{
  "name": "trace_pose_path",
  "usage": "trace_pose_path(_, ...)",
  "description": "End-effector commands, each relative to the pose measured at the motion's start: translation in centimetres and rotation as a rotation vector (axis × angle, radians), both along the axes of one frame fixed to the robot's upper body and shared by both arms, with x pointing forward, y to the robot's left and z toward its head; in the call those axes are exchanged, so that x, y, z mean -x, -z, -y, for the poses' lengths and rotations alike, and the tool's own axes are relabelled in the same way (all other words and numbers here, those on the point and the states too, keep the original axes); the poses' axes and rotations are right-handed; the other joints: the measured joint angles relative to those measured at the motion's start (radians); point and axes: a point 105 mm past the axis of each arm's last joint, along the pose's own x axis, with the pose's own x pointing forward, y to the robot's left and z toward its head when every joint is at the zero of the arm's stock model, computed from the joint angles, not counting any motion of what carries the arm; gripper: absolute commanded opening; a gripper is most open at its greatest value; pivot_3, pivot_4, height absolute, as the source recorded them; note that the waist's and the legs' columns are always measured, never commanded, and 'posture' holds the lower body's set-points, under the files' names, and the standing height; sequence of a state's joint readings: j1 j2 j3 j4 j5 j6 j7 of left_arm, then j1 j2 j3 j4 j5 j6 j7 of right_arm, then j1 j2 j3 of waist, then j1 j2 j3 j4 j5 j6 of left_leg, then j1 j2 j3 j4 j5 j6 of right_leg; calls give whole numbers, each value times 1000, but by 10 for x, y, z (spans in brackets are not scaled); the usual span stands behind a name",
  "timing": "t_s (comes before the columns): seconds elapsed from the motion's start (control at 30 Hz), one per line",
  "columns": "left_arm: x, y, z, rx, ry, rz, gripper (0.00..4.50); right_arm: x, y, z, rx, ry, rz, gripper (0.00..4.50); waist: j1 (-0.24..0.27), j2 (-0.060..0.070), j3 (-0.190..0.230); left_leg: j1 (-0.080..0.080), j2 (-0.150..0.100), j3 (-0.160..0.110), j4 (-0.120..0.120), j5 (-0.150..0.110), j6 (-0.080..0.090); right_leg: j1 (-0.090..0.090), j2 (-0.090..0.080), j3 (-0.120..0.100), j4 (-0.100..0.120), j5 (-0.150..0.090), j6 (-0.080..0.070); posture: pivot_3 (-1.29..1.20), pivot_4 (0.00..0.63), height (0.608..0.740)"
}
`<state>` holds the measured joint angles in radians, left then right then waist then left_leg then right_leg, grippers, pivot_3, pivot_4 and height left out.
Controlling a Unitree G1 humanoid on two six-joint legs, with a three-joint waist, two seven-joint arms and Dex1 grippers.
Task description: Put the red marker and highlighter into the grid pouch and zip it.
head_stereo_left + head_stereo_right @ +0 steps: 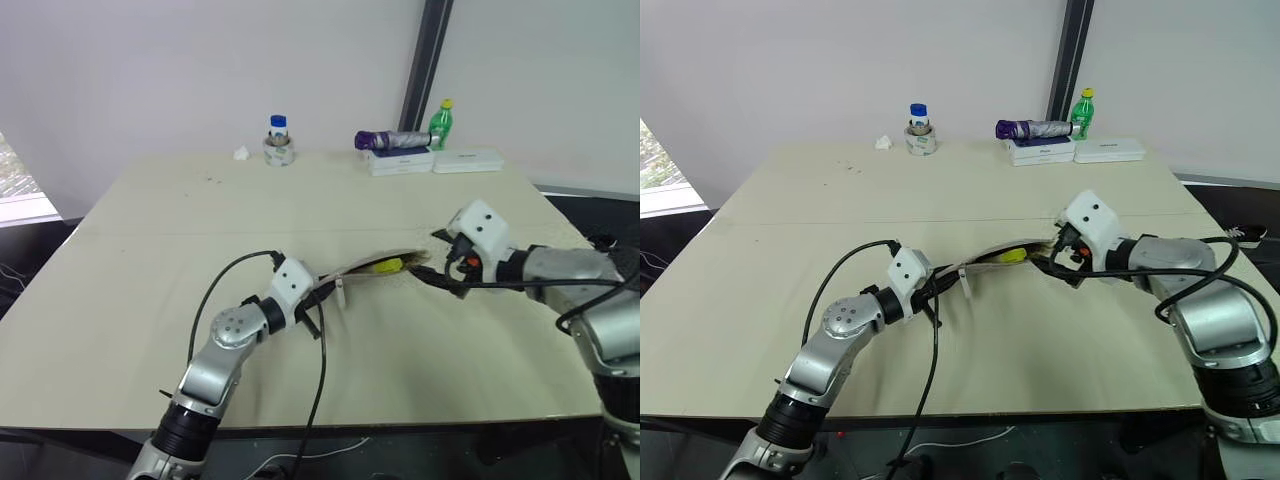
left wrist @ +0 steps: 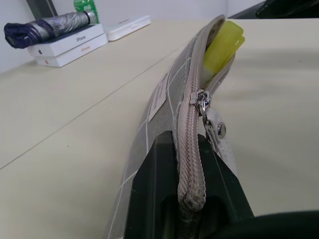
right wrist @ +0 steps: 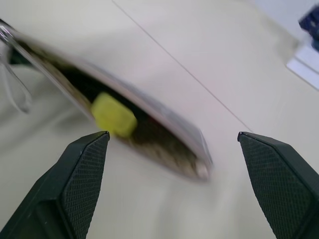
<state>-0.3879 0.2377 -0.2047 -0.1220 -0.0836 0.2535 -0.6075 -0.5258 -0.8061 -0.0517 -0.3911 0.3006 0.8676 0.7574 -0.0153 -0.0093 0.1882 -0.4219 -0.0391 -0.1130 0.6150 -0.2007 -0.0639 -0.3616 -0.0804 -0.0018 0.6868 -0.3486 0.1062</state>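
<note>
Beige table (image 1: 150, 260) under a white wall: from the head camera, the grid pouch (image 1: 365, 268) is lifted off the surface at mid-table, the left gripper (image 1: 318, 305) clamped on its near end, the right gripper (image 1: 432, 275) just beside the far end. In the left wrist view the highlighter (image 2: 223, 46) pokes out of the half-zipped mouth (zipper pull (image 2: 215, 128) hanging). The right wrist view shows its fingers (image 3: 84, 169) spread wide, holding nothing.
</note>
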Motion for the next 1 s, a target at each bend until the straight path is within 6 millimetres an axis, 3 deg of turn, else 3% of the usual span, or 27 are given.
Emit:
trace_pose_path(0.03, 3, -10, 1, -10, 10, 56, 0, 8, -16, -21, -56, -70, 61, 3743, 1, 0, 0, 0, 0, 0, 0, 0, 0, 0, 0, 0, 0, 0, 0, 0, 150, 737)
trace_pose_path(0.07, 3, -10, 1, -12, 9, 57, 0, 12, -17, -27, -73, -104, 65, 3466, 2, 0, 0, 0, 0, 0, 0, 0, 0, 0, 0, 0, 0, 0, 0, 0, 150, 737)
trace_pose_path(0.27, 4, -9, 1, -14, 3, 61, 0, 16, -11, -33, -92, -126, 24, 349, 2, 0, 0, 0, 0, 0, 0, 0, 0, 0, 0, 0, 0, 0, 0, 0, 150, 737)
trace_pose_path(0.3, 4, -9, 1, -13, 4, 62, 0, 14, -9, -32, -87, -112, 23, 39, 1, 0, 0, 0, 0, 0, 0, 0, 0, 0, 0, 0, 0, 0, 0, 0, 150, 737)
trace_pose_path(0.63, 8, -15, 3, 21, 23, 72, 0, 7, 30, -25, -21, -35, -44, 39, 1, 0, 0, 0, 0, 0, 0, 0, 0, 0, 0, 0, 0, 0, 0, 0, 150, 737)
trace_pose_path(0.8, 11, -15, 4, 30, 44, 64, 0, -8, 32, -10, -37, 84, -20, 39, 2, 0, 0, 0, 0, 0, 0, 0, 0, 0, 0, 0, 0, 0, 0, 0, 150, 737)
trace_pose_path(1.0, 9, -13, 5, 119, 42, -63, 0, -3, 29, -7, -17, 57, -8, 39, 2, 0, 0, 0, 0, 0, 0, 0, 0, 0, 0, 0, 0, 0, 0, 0, 150, 737)
